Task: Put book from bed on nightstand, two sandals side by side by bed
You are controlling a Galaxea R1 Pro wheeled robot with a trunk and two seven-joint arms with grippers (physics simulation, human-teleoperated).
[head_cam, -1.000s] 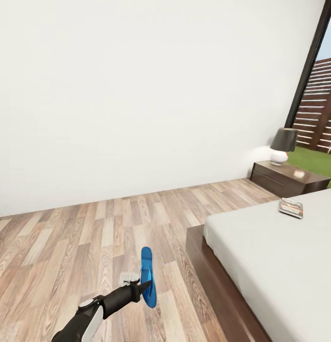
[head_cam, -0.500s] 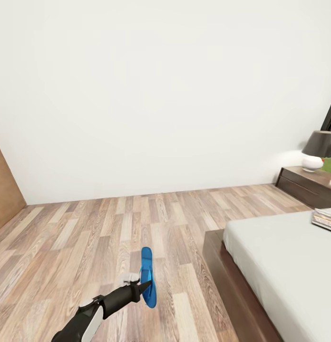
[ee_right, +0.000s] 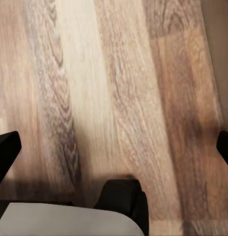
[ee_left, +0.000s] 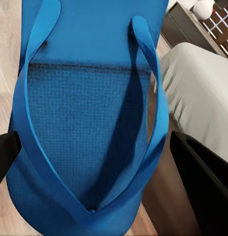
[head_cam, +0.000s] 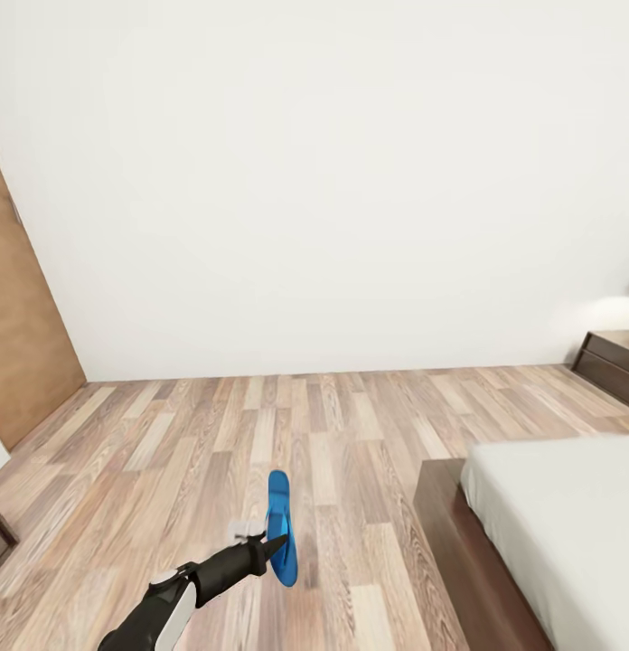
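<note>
Wood floor (head_cam: 351, 434): it is lying under everything, light brown planks.
Bed (head_cam: 567, 515): it is standing at the right, near the nightstand (head_cam: 613, 362).
Sandal (head_cam: 280, 527): it is hanging above the floor.
Left gripper (head_cam: 271, 542): it is clamping the sandal.
Right gripper (ee_right: 114, 147): fingers are standing wide apart over floor.

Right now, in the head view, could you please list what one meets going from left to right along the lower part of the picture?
Tan wooden door → left pincer holding the blue sandal → dark bed frame → pale mattress → nightstand.
</note>
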